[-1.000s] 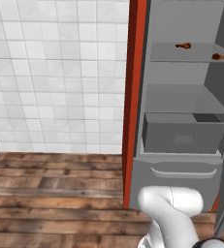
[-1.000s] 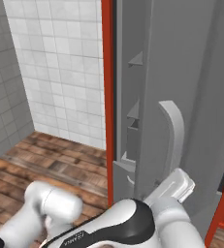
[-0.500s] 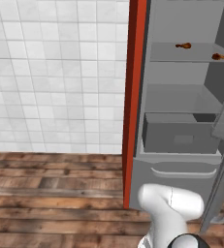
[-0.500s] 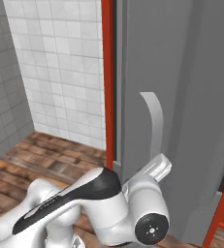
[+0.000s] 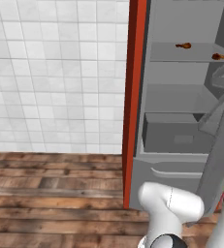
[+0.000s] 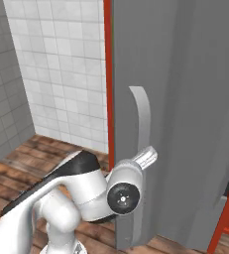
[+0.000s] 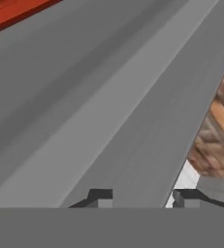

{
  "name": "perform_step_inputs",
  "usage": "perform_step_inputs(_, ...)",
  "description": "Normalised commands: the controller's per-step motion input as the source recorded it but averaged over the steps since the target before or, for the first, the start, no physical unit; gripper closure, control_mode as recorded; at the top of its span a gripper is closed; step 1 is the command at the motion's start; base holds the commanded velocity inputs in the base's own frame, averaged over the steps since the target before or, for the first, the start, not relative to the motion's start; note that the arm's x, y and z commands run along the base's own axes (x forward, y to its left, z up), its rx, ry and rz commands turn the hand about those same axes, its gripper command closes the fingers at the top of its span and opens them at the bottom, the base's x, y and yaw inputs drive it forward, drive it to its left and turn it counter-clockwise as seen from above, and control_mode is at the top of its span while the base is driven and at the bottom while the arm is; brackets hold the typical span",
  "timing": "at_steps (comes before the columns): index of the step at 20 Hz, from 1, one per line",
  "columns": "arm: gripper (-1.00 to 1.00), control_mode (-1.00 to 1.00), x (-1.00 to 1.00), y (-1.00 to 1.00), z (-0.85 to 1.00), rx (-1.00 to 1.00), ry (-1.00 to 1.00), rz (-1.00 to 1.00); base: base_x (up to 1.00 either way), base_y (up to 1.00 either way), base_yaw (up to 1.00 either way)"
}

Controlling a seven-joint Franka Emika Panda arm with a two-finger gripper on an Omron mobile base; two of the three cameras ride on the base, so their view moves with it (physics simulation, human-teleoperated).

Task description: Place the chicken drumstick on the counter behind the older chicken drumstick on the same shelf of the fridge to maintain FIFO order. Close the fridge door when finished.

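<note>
White-tiled wall, wood floor. Two drumsticks (image 5: 184,46) (image 5: 219,56) already on same shelf (image 5: 181,59) of the fridge (image 5: 181,145), so placement looked done. Fridge door (image 6: 185,99) partly swung, not shut. Fingers (image 7: 100,195) apart, against door.

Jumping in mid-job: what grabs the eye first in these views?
The big grey fridge door, still well open, dominates the right base view, with the white arm reaching toward its bar handle. In the left base view, two drumsticks lie on the upper shelf. The tool faces the door, fingertips apart.
</note>
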Motion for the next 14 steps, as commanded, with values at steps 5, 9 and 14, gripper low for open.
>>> perform_step_inputs(5,-1.0,-1.0,0.94,0.41,0.05,0.0,0.0,-0.22,0.0,0.0,0.0)
perform_step_inputs(9,-1.0,-1.0,0.86,0.21,0.02,0.0,0.01,-0.19,0.0,0.0,0.0)
perform_step_inputs(14,-1.0,-1.0,0.72,0.06,0.0,0.0,0.0,-0.2,0.0,0.0,0.0)
